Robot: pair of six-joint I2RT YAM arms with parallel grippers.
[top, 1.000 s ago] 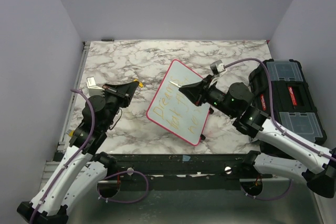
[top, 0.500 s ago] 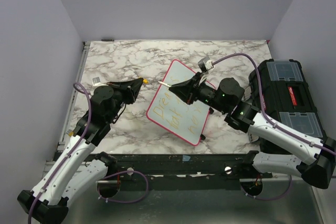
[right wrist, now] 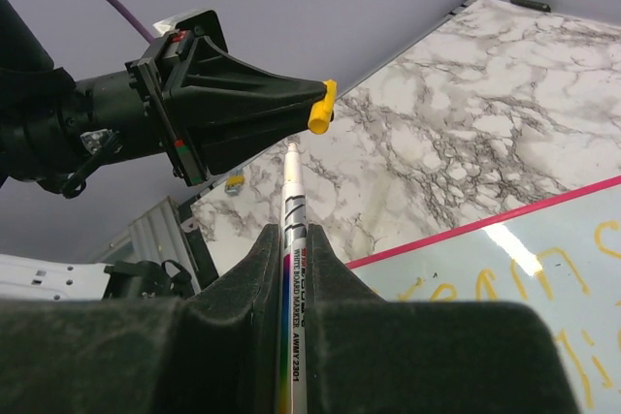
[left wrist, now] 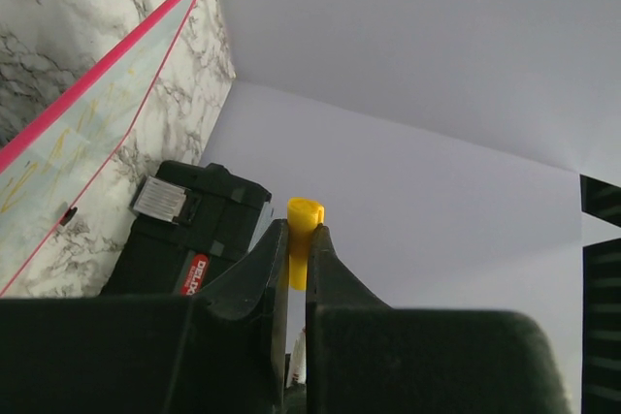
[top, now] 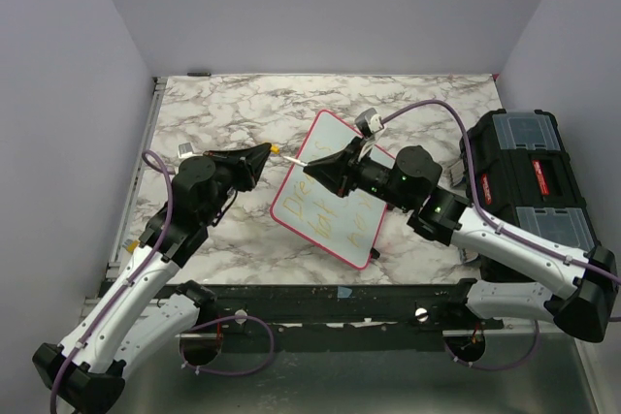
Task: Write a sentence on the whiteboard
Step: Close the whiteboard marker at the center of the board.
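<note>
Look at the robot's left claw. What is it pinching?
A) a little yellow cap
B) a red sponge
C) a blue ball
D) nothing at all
A: in the left wrist view the left claw is closed on a small yellow cap, which sticks out past its fingertips. The right claw grips the marker.

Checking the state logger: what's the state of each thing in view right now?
whiteboard: lying flat, written on.
sentence: yellow, partly hidden by right arm.
marker: uncapped, tip near cap, not in it.
cap: off the marker.
toolbox: closed.
left gripper: shut on cap.
right gripper: shut on marker.
</note>
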